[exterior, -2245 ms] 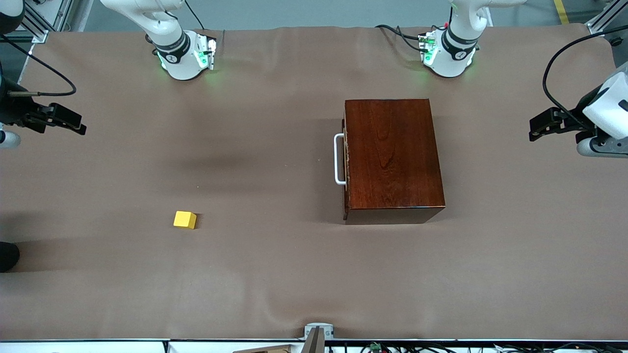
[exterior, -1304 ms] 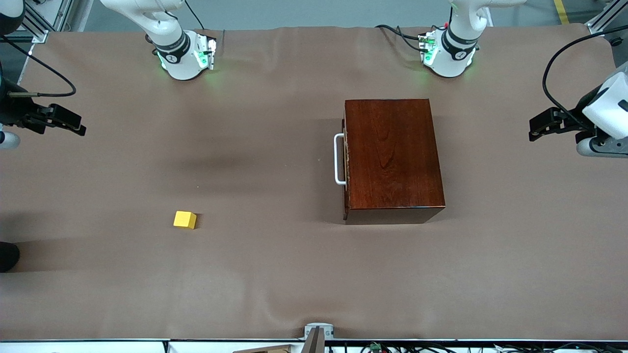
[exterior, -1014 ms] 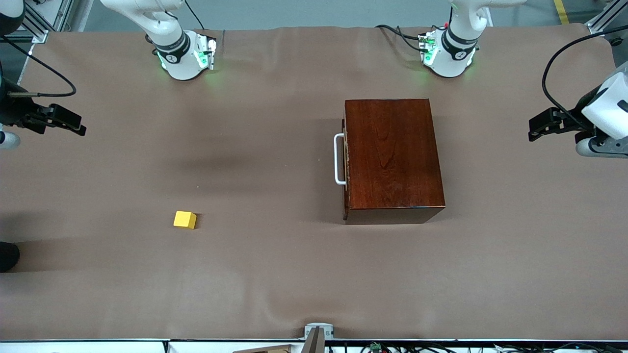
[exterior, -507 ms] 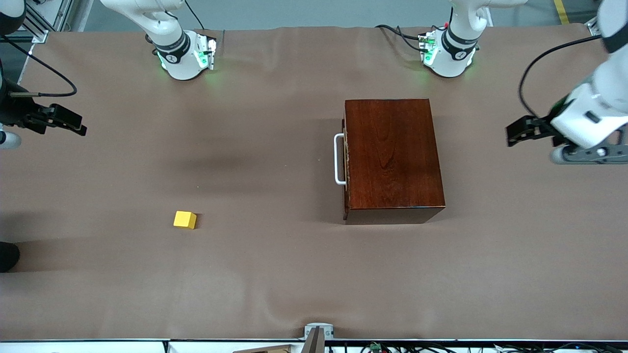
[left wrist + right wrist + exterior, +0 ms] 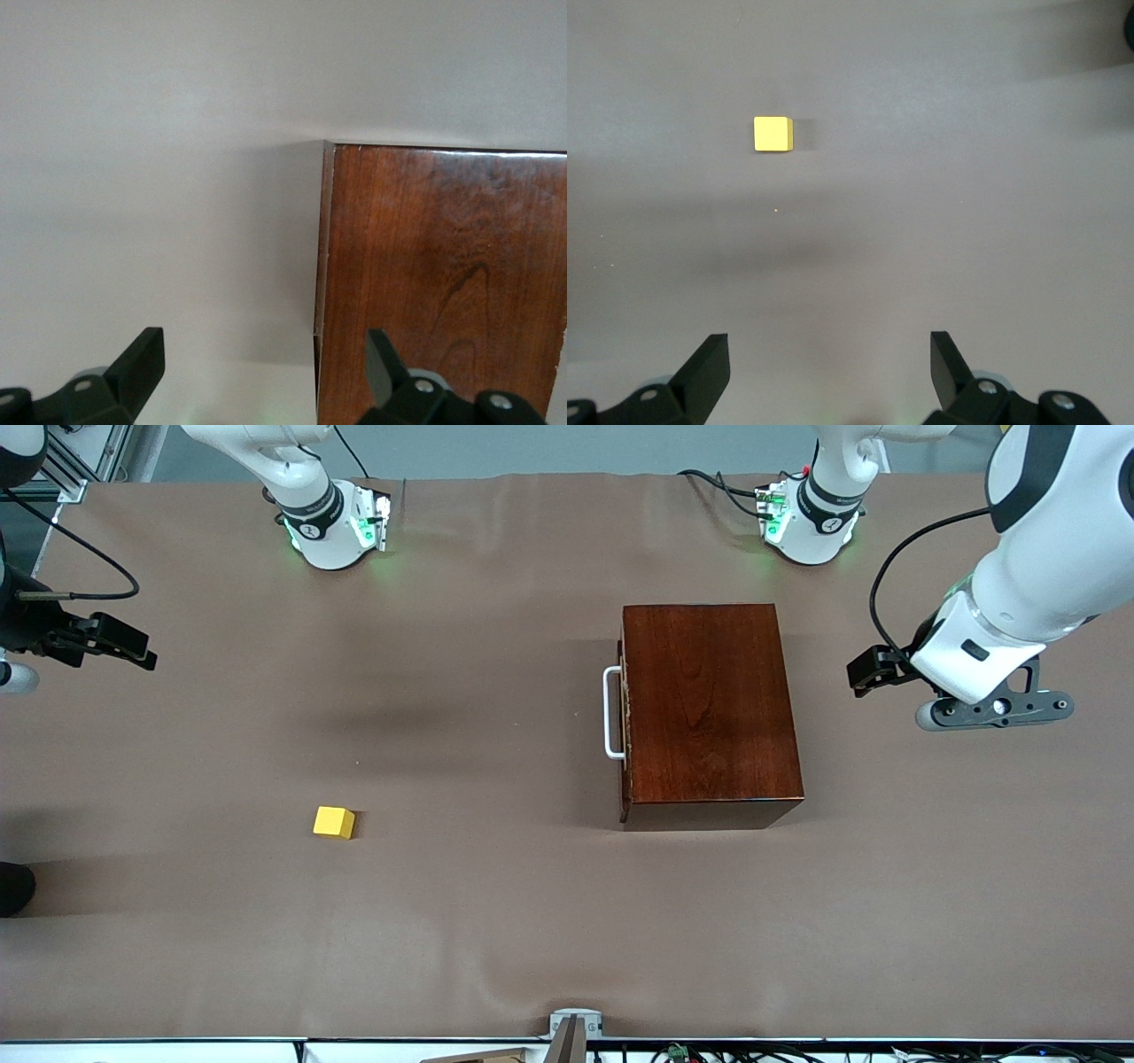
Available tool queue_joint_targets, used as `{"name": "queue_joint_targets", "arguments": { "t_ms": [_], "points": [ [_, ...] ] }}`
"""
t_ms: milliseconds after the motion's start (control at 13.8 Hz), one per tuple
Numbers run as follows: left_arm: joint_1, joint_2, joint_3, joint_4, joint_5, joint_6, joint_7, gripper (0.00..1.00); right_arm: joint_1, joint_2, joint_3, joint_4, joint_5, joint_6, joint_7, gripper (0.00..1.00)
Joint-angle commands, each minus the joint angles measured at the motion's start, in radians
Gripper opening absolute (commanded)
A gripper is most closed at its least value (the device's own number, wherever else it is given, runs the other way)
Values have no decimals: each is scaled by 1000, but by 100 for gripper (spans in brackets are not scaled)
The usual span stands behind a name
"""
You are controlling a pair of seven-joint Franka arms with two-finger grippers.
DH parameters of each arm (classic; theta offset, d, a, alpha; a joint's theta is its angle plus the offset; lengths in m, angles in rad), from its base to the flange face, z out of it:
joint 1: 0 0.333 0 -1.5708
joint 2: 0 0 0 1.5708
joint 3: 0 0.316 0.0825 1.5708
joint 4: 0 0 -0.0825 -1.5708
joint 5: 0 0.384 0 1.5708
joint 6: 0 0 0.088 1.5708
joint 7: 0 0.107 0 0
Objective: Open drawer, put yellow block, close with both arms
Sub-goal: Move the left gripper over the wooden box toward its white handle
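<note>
The left wrist view alone shows the left gripper [image 5: 261, 372] gaping, empty, above the cabinet [image 5: 443, 274] edge; right gripper [image 5: 830, 372] likewise, over brown table [image 5: 496, 921].

A plain brown cloth [image 5: 496, 921] covers my table. On it sits a glossy reddish-brown wooden cabinet [image 5: 709, 708] with darker grain streaks and a white handle [image 5: 609, 713]. The small block [image 5: 334, 822] is bright yellow. My arms are white with dark bands, and my fingers [image 5: 709, 367] look black.
</note>
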Motion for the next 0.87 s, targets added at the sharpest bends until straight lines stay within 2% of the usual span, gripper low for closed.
{"name": "queue_joint_targets", "arguments": {
  "t_ms": [0,507,797],
  "points": [
    [-23,-2,3,5,-9,6,-38,100,-7,-11,9,3,0,-14,-3,100],
    [-75,18,-5,6,-16,35,-132,100,-5,-3,9,-3,0,-6,-3,100],
    [-164,83,-5,41,-17,96,-260,100,-8,-2,9,-4,0,-3,-3,100]
  ]
}}
